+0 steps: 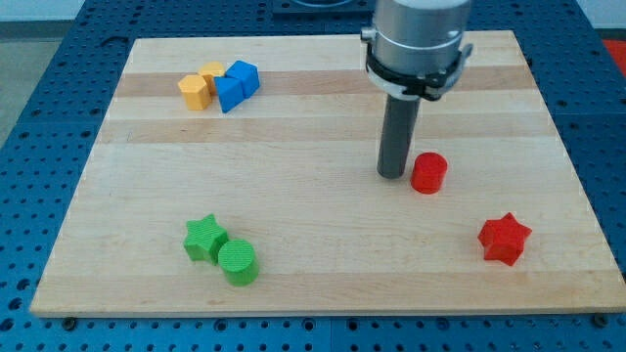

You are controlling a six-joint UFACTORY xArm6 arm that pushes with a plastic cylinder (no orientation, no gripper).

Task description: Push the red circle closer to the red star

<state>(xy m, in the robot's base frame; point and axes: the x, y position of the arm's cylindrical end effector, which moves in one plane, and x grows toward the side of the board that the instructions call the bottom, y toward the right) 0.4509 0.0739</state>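
Your jawless rod's tip sits just left of the red circle, lined toward the red star at lower right.

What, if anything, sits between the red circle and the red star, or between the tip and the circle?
Nothing visible does. My tip sits just to the view's left of the red circle, and only bare board lies between it and the red star toward the view's lower right.

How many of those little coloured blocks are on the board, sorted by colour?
Red: 2, a red circle and a red star
Green: 2, a green star and a green circle
Yellow: 2
Blue: 2
Total: 8
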